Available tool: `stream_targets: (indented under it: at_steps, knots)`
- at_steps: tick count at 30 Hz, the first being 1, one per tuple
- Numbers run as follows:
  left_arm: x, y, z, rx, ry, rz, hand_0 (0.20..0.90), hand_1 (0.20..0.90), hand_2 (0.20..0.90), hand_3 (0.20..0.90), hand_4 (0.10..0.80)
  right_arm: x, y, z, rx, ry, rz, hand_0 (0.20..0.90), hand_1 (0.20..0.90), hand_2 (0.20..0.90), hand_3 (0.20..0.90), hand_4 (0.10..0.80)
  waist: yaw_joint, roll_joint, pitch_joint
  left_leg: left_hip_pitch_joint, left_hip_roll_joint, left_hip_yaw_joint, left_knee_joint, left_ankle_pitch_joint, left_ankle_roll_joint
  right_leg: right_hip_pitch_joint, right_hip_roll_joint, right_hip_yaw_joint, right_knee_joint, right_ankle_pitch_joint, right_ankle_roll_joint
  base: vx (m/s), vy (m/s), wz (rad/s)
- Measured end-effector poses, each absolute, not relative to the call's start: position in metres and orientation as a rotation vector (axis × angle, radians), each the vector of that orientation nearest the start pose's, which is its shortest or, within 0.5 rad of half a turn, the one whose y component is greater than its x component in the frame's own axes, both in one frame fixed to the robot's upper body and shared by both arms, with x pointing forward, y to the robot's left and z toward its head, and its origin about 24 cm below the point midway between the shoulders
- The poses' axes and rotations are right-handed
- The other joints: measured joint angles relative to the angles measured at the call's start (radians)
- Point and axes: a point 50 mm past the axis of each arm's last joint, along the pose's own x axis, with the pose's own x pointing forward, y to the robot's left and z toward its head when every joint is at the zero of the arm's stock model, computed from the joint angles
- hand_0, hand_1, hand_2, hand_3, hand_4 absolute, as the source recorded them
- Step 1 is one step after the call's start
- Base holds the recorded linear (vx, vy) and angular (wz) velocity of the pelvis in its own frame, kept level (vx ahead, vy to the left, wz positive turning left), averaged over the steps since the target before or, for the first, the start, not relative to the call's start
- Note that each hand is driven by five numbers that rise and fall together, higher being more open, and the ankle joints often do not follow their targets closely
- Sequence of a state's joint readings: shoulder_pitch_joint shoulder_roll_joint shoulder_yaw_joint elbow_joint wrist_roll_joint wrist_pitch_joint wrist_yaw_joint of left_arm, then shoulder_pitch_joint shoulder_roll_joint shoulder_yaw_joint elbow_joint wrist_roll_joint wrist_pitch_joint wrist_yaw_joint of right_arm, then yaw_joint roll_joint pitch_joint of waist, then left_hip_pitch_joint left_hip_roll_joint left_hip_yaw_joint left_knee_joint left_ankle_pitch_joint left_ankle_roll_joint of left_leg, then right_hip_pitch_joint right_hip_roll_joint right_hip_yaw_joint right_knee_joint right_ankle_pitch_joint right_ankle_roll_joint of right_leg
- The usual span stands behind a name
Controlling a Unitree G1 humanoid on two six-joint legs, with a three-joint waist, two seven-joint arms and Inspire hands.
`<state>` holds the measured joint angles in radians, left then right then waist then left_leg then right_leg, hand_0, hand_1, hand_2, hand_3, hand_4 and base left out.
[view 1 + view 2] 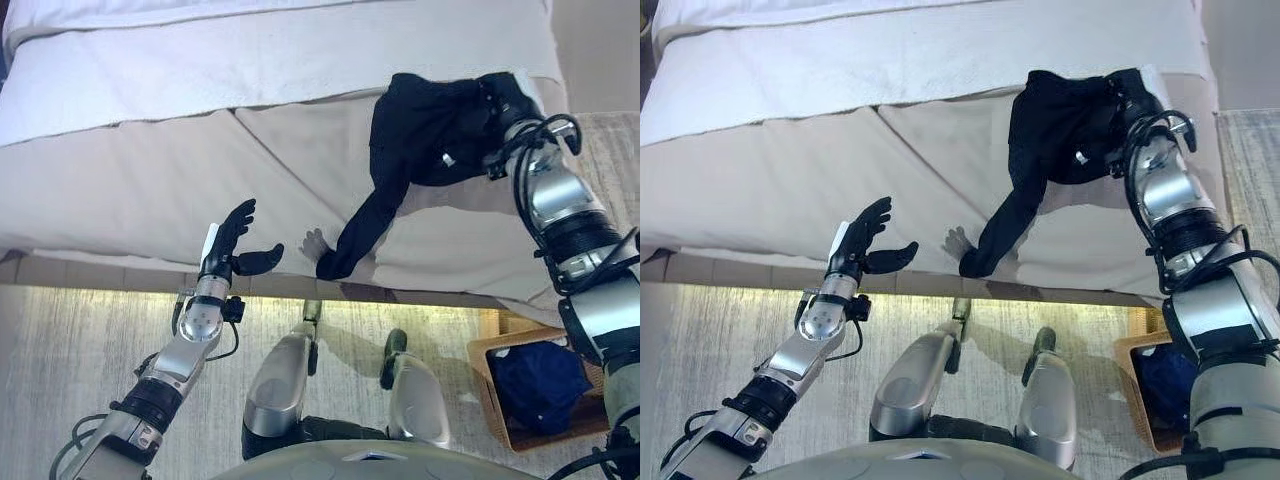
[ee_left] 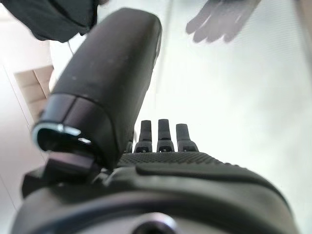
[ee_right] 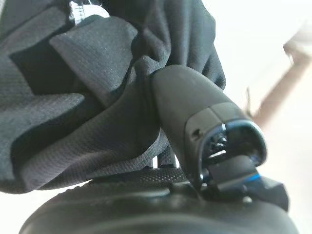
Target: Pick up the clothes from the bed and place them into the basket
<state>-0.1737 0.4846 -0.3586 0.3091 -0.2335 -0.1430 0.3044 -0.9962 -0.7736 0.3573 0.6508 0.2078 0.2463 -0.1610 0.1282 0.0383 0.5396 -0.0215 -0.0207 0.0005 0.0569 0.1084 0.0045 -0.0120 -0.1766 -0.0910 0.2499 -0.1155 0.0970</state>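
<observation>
On the bed (image 1: pixel 150 190), near its right edge, the dark garment (image 1: pixel 430 130) is bunched in the right hand (image 3: pixel 195 112), thumb and fingers curled into the cloth. One sleeve trails toward the bed's front edge. Basket (image 1: pixel 495 400) sits on the floor below that corner, already holding dark cloth. Left hand (image 1: pixel 232 245) hovers spread and empty, farther off.

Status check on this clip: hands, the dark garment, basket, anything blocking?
Right hand shut on black garment, sleeve trailing over bed edge. Left hand open, empty. Basket on floor, already holds dark blue clothing. Nothing blocking.
</observation>
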Motion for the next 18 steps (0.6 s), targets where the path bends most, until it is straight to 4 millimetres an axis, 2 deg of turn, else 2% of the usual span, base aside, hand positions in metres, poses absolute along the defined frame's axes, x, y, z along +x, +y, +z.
stream_targets:
  at_steps: [2,3,6,7,8,11,12,13,14,18]
  knots:
    - [0.277,0.199,0.027,0.329,0.051,0.044,0.900,0.900,0.900,0.900,0.800,0.385,-0.269,0.243,-0.617,-0.105,-0.305,0.300,0.300,0.300,0.200,0.100,0.000,-0.036,-0.022,0.013,-0.005,-0.001,-0.001,0.000,0.000,0.020,0.001,0.019,-0.040,0.004,0.002,0.135,0.081,-0.40]
    - [0.278,0.202,0.026,0.337,0.057,0.053,0.900,0.900,0.900,0.900,0.800,0.384,-0.271,0.247,-0.600,-0.117,-0.310,0.300,0.300,0.300,0.200,0.100,0.002,-0.060,-0.026,0.036,-0.005,-0.010,0.003,0.000,0.000,0.043,0.009,0.051,-0.064,0.027,-0.006,0.156,0.096,-0.57]
    - [0.275,0.209,0.017,0.347,0.100,0.067,0.900,0.900,0.900,0.900,0.800,0.380,-0.276,0.251,-0.609,-0.128,-0.321,0.300,0.300,0.300,0.200,0.100,-0.021,-0.095,-0.059,0.082,-0.005,-0.002,0.002,-0.009,0.000,0.099,0.009,0.077,-0.107,0.047,-0.005,0.088,0.033,-0.34]
    - [0.275,0.211,0.016,0.347,0.107,0.071,0.900,0.900,0.900,0.900,0.800,0.378,-0.280,0.254,-0.597,-0.136,-0.336,0.300,0.300,0.300,0.200,0.100,-0.030,-0.105,-0.073,0.085,-0.005,-0.002,0.001,-0.017,-0.008,0.109,0.009,0.077,-0.127,0.048,-0.003,0.029,-0.005,-0.12]
    - [0.275,0.214,0.015,0.348,0.114,0.077,0.900,0.900,0.900,0.900,0.800,0.376,-0.286,0.259,-0.561,-0.150,-0.361,0.300,0.300,0.300,0.200,0.100,-0.036,-0.118,-0.087,0.089,-0.003,0.001,-0.009,-0.018,-0.009,0.117,0.010,0.077,-0.155,0.058,0.010,-0.024,-0.010,-0.13]
    - [0.274,0.220,0.014,0.352,0.126,0.100,0.900,0.900,0.900,0.900,0.800,0.369,-0.298,0.274,-0.502,-0.204,-0.434,0.300,0.300,0.300,0.200,0.100,-0.043,-0.122,-0.093,0.108,0.011,0.036,-0.032,-0.018,-0.009,0.115,0.019,0.073,-0.190,0.096,0.013,-0.084,-0.045,-0.33]
    - [0.272,0.223,0.013,0.354,0.132,0.109,0.900,0.900,0.900,0.900,0.800,0.368,-0.299,0.276,-0.483,-0.215,-0.442,0.300,0.300,0.300,0.200,0.100,-0.041,-0.122,-0.093,0.111,0.017,0.054,-0.031,-0.018,-0.009,0.110,0.023,0.075,-0.193,0.110,0.008,-0.087,-0.129,-0.68]
    - [0.271,0.229,0.014,0.359,0.134,0.130,0.900,0.900,0.900,0.900,0.800,0.367,-0.300,0.277,-0.452,-0.220,-0.448,0.300,0.300,0.300,0.200,0.100,-0.042,-0.122,-0.093,0.115,0.027,0.079,-0.032,-0.018,-0.009,0.108,0.033,0.076,-0.209,0.137,-0.015,-0.056,-0.113,-0.62]
    - [0.272,0.231,0.016,0.357,0.128,0.140,0.900,0.900,0.900,0.900,0.800,0.366,-0.303,0.278,-0.432,-0.224,-0.458,0.300,0.300,0.300,0.200,0.100,-0.049,-0.122,-0.093,0.115,0.030,0.089,-0.034,-0.018,-0.009,0.109,0.034,0.076,-0.225,0.150,-0.007,-0.006,-0.107,-0.51]
    - [0.275,0.240,0.022,0.331,0.112,0.186,0.900,0.900,0.900,0.900,0.800,0.357,-0.320,0.288,-0.430,-0.238,-0.509,0.300,0.300,0.300,0.200,0.100,-0.074,-0.120,-0.095,0.122,0.028,0.099,-0.081,-0.022,-0.014,0.115,0.036,0.077,-0.279,0.157,-0.007,0.020,-0.076,-0.13]
